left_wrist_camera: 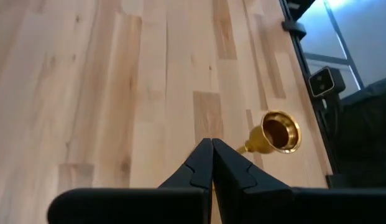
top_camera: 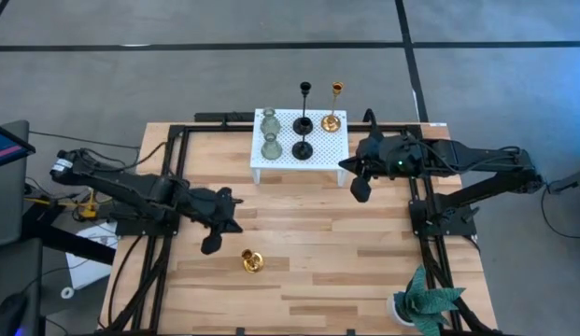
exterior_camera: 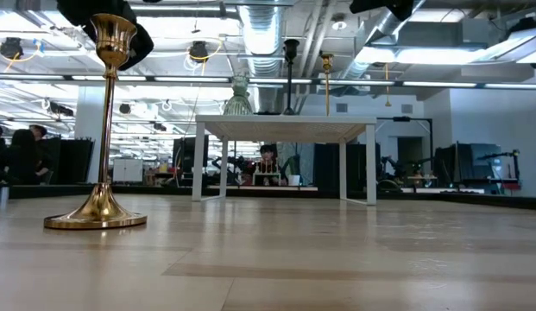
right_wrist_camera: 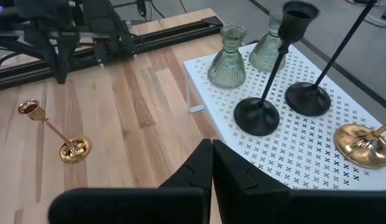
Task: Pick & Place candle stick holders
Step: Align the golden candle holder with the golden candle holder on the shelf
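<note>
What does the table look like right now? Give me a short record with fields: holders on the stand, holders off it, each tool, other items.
on stand: white perforated stand carries two green glass holders, two black holders and one gold holder, all upright
off stand: second gold holder upright on the wooden table, near the left arm
left tool: shut, empty, above the table beside the loose gold holder
right tool: shut, empty, by the stand's right end
other: potted plant at the table's near right corner
</note>
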